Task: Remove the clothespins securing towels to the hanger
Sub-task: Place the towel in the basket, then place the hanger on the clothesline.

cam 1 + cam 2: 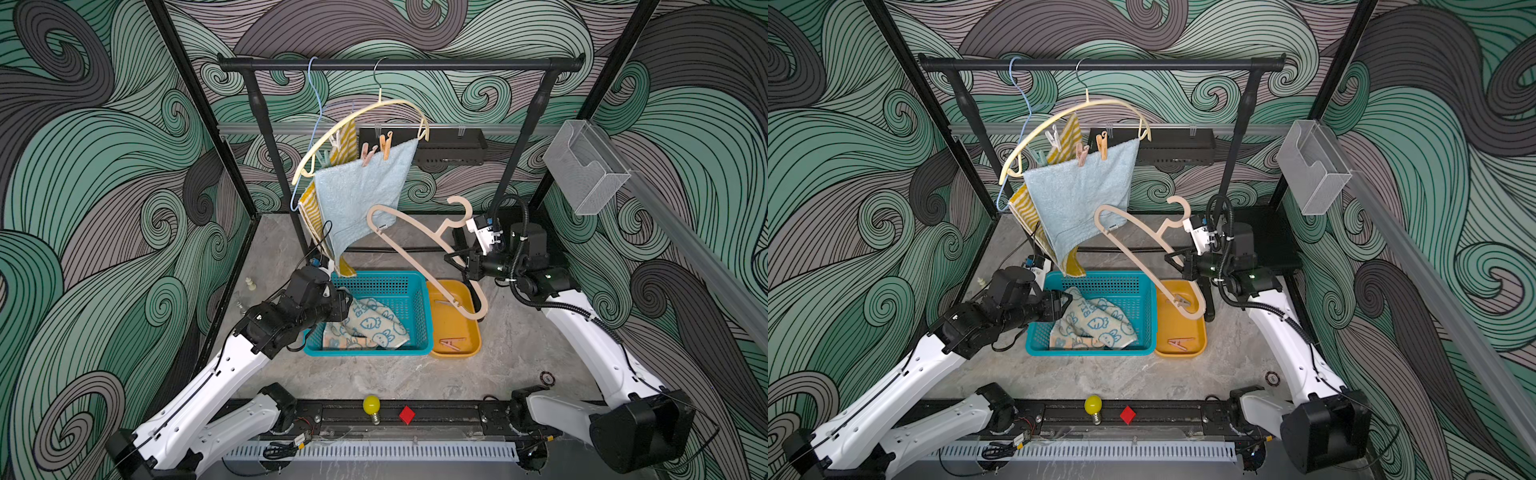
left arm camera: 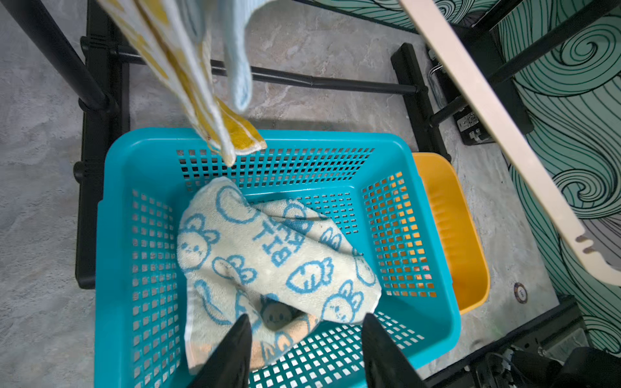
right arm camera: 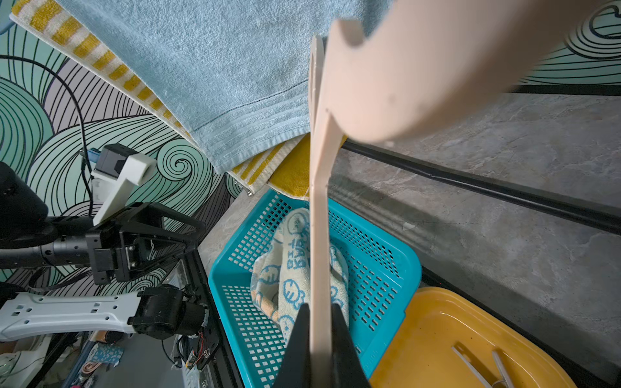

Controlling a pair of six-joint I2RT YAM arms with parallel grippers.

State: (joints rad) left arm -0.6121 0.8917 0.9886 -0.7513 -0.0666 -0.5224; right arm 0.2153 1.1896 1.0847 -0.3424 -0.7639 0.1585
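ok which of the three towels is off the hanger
The bunny-print towel, crumpled in the teal basket. The light-blue towel and yellow-striped towel hang pegged to the cream hanger.

Soft terry towel (image 1: 365,191), glossy plastic basket (image 1: 419,309)

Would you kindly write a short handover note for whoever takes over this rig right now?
Left gripper: open, over the bunny towel lying in the teal basket.
Right gripper: shut on the beige hanger, off the rail.
Done: bunny towel freed; a loose clothespin lies in the yellow tray.
To do: blue towel and striped towel hang on the cream hanger, held by pink pin, orange pin, white pin, mint pin.
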